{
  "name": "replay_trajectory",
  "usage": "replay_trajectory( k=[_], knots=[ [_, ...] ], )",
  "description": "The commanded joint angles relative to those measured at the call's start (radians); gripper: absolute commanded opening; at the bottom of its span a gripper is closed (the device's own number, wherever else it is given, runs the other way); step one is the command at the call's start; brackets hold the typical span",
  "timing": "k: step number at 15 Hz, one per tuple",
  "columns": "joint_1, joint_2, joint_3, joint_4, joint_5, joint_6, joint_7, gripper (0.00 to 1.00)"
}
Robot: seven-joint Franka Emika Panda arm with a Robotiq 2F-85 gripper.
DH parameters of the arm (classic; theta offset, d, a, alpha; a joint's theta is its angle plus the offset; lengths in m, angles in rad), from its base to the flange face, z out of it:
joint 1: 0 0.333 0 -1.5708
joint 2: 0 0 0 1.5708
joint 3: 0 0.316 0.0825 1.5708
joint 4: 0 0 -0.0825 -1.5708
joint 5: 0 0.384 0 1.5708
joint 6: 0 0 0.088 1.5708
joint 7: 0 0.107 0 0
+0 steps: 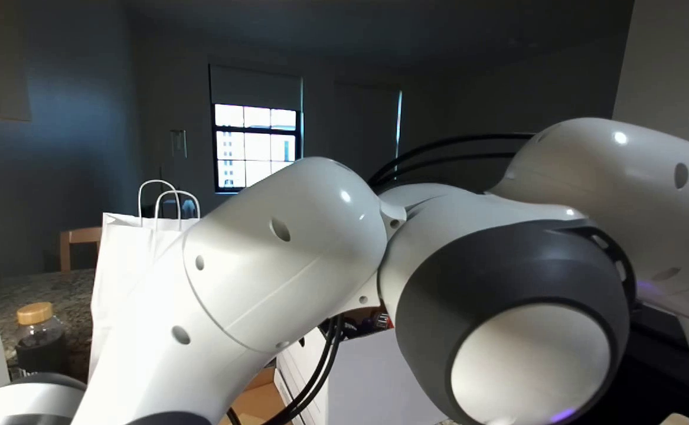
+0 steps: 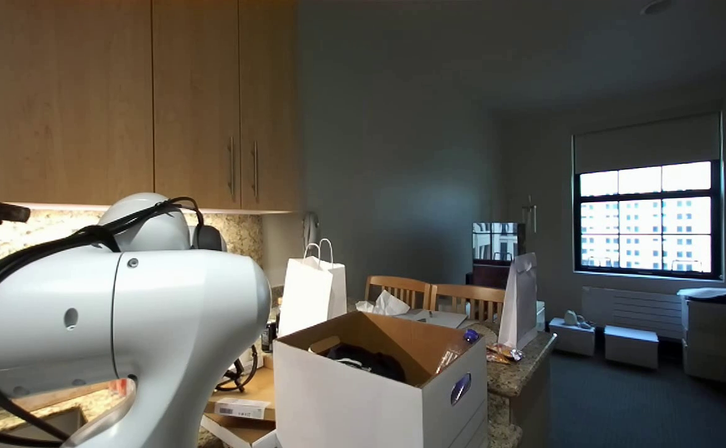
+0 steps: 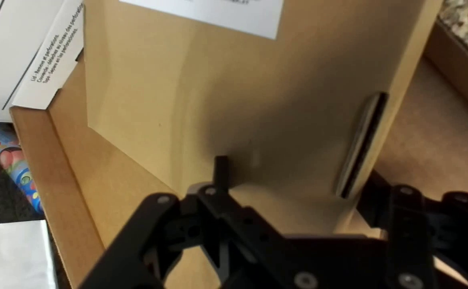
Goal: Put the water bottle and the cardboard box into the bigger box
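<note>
Standing over the lower end (wrist view) of the cardboard box [image 3: 193,92], the end effector [image 3: 296,182] has its jaws partway apart, 1 tip in front of the broad face, the other by the rt edge; can't tell if they grip it. Box is in a shallow tray [image 3: 63,192], w/ bare base showing lt & rt, so a bit of room btwn its edges & the walls. Slim, flat, plain brown board, straight edges, printed white label [image 3: 213,14] at top of view; thin dark strip [image 3: 362,144] by its rt edge, can't tell what. Tray is brown board too, white printed flap [image 3: 51,60] at a corner. Glossy cartoon-print wrapper [image 3: 17,172] just outside.

The bigger box [image 2: 350,398] stands upright just beside the tray, top open, lt side near the rounded glossy white arm [image 2: 176,311] in an exterior view. White outside, brown board inside, rounded handle slot [image 2: 461,389]. Holds a dark, soft-looking bundle [image 2: 369,361]. Blue bit [image 2: 471,336] at far rt corner: too small to ID, can't tell if that's the water bottle.

Farther back: speckled stone desk [image 2: 518,376], rt edge in view; white paper bag [image 2: 307,298] w/ loop handles; dark jar [image 1: 42,354] w/ wooden-look lid. Then wooden slat chairs [image 2: 471,290]; bright paned window [image 2: 646,218].
</note>
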Motion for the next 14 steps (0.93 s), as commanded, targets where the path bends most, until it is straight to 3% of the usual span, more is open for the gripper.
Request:
replay_trajectory(
  k=[1,7,14],
  knots=[
    [0.020,0.018,-0.020,0.047,-0.011,-0.058,0.015,0.43],
    [0.076,-0.055,-0.079,0.040,-0.043,-0.143,0.051,0.12],
    [0.121,-0.273,-0.096,-0.093,-0.038,-0.120,0.142,0.11]
  ],
)
